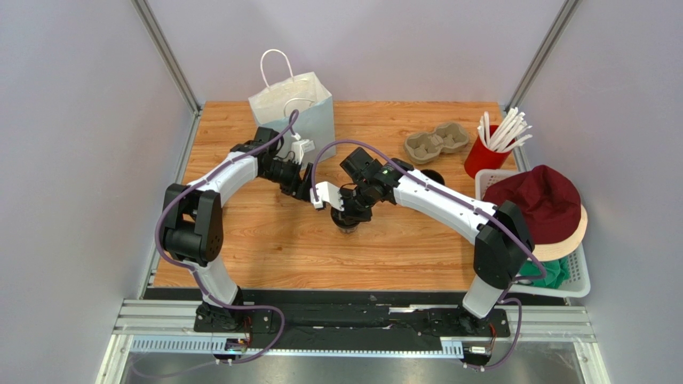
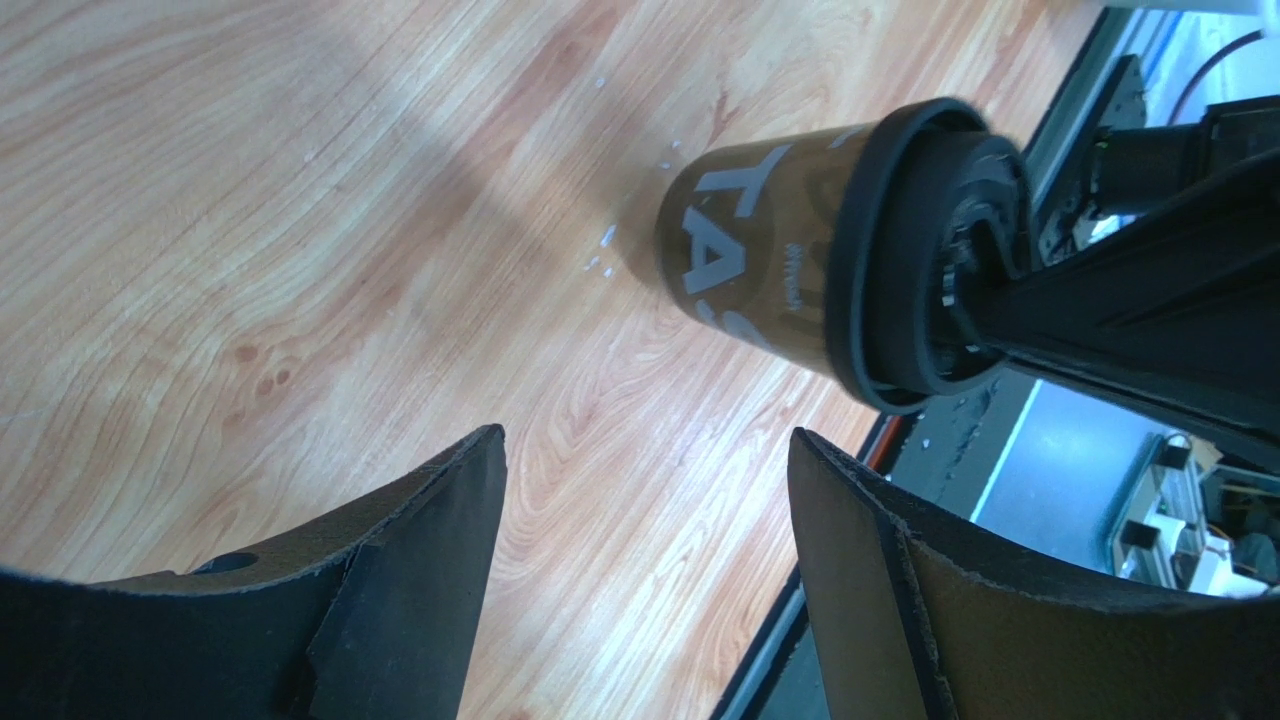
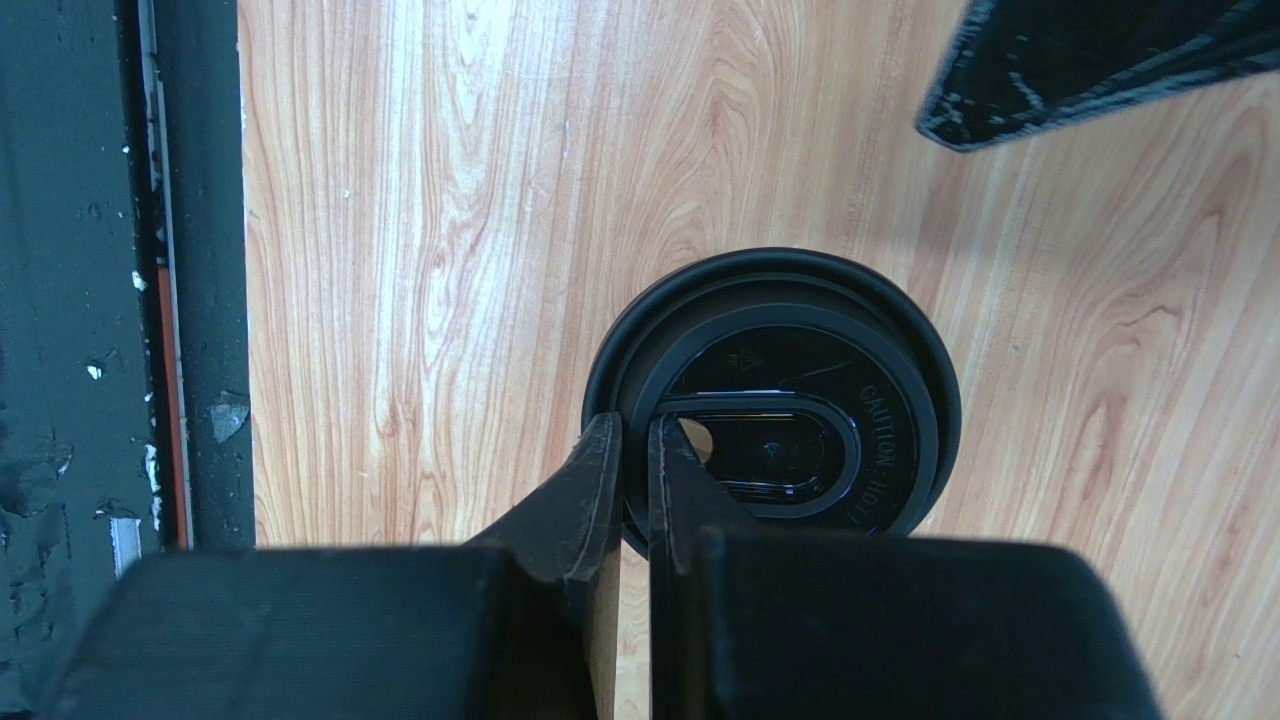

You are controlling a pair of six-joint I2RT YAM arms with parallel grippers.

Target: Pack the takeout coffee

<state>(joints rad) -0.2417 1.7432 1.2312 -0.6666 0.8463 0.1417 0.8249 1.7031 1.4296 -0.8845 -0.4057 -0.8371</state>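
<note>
Far left, at the back of the table (image 1: 264, 248): white paper bag (image 1: 293, 108), upright, handles up. Just in front of the bag, left claw (image 2: 646, 450), fingers spread wide, gripping nothing, only bare wood between them; sits between bag and takeout coffee (image 2: 751, 255), aimed at the cup's side. Near the middle, takeout coffee upright on the wood, black lid on. Directly above, right claw (image 3: 631, 450), almost closed, pinching the lid's rim, one finger outside and one inside. Further right at the back: brown pulp cup carrier (image 1: 437, 142), then red cup of white straws (image 1: 485, 156). At the right edge, white basket (image 1: 581, 280) holding a maroon hat (image 1: 537, 200).
</note>
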